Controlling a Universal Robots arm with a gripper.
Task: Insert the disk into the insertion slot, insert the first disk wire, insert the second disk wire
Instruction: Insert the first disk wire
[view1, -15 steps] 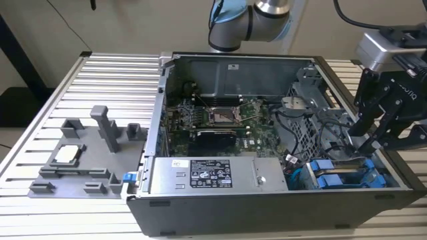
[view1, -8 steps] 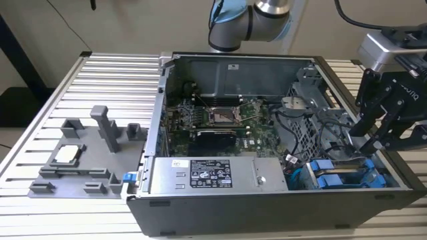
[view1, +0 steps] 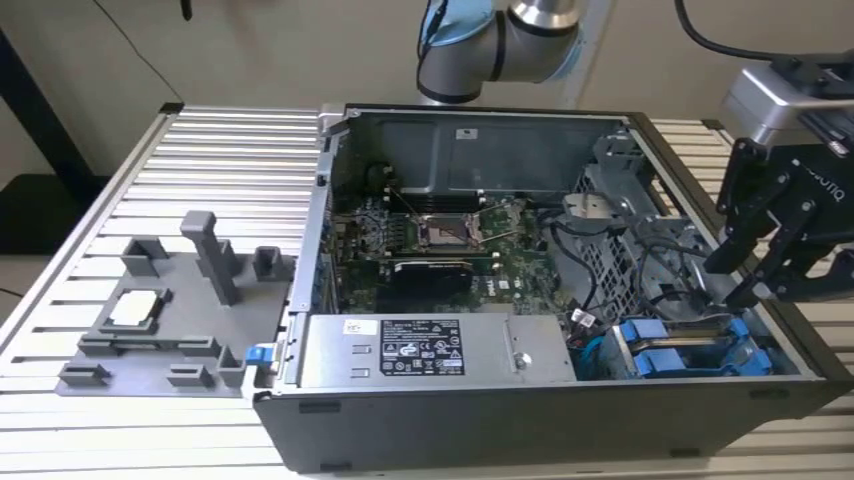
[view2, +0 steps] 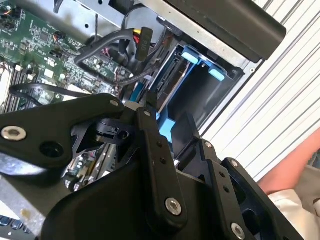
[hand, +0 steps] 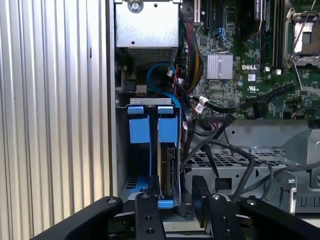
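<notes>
First wrist view: the gripper (hand: 182, 199) hangs over the drive cage (hand: 119, 150), fingers spread, gripping nothing. The disk (hand: 171, 175) stands upright in the cage's insertion slot (hand: 169, 145), apparently fully seated. Black cables (hand: 202, 145) lie just beside the cage.
</notes>
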